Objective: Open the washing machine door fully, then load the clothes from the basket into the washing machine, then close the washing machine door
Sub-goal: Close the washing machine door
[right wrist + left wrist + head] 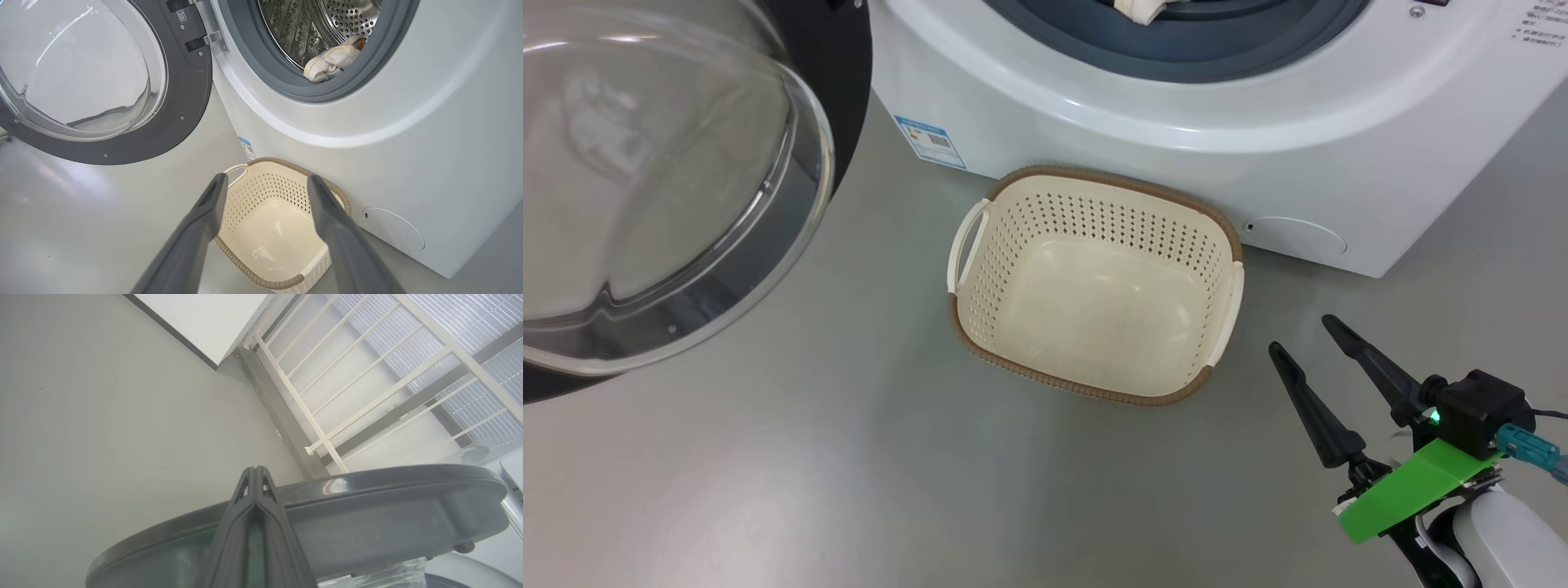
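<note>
**A:** Position of the task's thing?

**B:** Large round washing machine door point(670, 188), glossy black rim around a bulging clear glass bowl, standing wide open to the left of the big white front-loading washing machine point(1143, 122).

**A:** Step in hand, and good practice for it?

**B:** Judged as closing. Left gripper point(255, 473), two dark fingers pressed together on nothing, poised at the door's outer rim; contact impossible to tell. Push on the rim far from the hinge, follow the door's arc, finish with a firm press to latch. Check first the cream-white cloth point(327, 65) lying low at the drum mouth, close to the grey-blue rubber gasket point(261, 73): possible risk of trapped fabric.

**A:** Containers and contents?

**B:** Small cream perforated plastic basket point(1094, 175) with brown woven-look rim: empty, on the grey floor point(849, 457), just beside the machine's front. Perforated steel drum point(347, 16): cream cloth with a glimpse of orange-brown behind it; remainder hidden. Right gripper point(1298, 333): fingers spread wide, empty, hovering right of the basket.
</note>
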{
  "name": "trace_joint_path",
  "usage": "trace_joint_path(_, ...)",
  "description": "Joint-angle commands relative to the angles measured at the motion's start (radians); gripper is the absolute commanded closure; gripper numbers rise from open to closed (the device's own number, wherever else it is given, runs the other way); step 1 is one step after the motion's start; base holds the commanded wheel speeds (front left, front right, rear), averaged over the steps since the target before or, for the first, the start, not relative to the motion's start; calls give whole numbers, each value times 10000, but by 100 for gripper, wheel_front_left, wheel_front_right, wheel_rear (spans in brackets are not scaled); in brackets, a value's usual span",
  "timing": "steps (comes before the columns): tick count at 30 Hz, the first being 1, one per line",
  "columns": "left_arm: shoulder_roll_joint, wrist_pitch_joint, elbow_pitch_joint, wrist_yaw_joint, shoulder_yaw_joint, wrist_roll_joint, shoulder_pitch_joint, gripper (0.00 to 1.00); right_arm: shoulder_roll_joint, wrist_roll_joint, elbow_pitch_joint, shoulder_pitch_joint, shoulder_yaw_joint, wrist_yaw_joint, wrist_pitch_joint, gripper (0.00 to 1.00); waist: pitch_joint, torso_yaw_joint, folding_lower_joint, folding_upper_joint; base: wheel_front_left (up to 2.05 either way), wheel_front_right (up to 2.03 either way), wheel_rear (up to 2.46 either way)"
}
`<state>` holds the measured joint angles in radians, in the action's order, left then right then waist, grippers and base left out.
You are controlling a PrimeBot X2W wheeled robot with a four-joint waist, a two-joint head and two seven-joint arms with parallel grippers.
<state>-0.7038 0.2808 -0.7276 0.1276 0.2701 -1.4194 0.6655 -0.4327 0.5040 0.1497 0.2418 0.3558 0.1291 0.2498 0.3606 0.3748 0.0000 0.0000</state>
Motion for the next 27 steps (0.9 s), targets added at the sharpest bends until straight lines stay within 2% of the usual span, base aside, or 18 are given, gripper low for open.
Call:
trace_joint_path(1,-637,292,130,30,70,-42,186,100,-14,20,-235,34,214,16,120,0,-12,-17,0,0,0,0,0)
trace_joint_path(8,-695,1253,126,30,-233,-357,145,100,35,4,-217,7,138,16,120,0,-121,-55,0,0,0,0,0)
trace_joint_path(19,-672,2539,883,30,-360,-1019,-345,100,105,-11,-203,-139,-55,16,120,0,-441,-40,0,0,0,0,0)
trace_joint_path(27,-795,2945,1257,31,-467,-1086,-603,100,237,-10,-160,-297,-141,16,120,0,-794,-34,0,0,0,0,0)
